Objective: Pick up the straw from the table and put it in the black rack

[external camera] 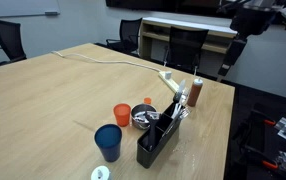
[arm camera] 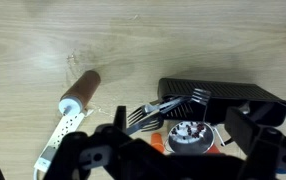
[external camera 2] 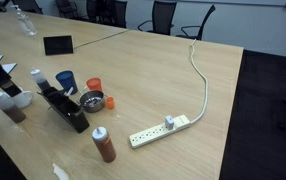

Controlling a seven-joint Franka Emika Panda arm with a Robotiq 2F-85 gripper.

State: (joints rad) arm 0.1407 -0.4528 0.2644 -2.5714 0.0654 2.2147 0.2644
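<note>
At the near end of the table (external camera: 43,90), in an exterior view, a blue cup (external camera: 108,141) is seen, and just beside it the rack (external camera: 156,143) is stood upright, with forks (arm camera: 173,100) held in one end. A faint thin line is made out on the bare wood near the blue cup, well apart from the rack. It may be the straw (external camera: 81,126), but this cannot be told for certain. Behind the blue cup an orange cup (external camera: 122,115) and a metal bowl (external camera: 143,117) are set close together. Farther on, a brown bottle (external camera: 196,92) is stood near a power strip (external camera: 170,80), from which a white cable (external camera: 103,58) is run across the table. Past the bottle, by the table's edge, the gripper (external camera: 225,70) is held above the tabletop, apart from everything on it. In the wrist view its fingers (arm camera: 91,152) are spread wide and nothing is gripped between them.
</note>
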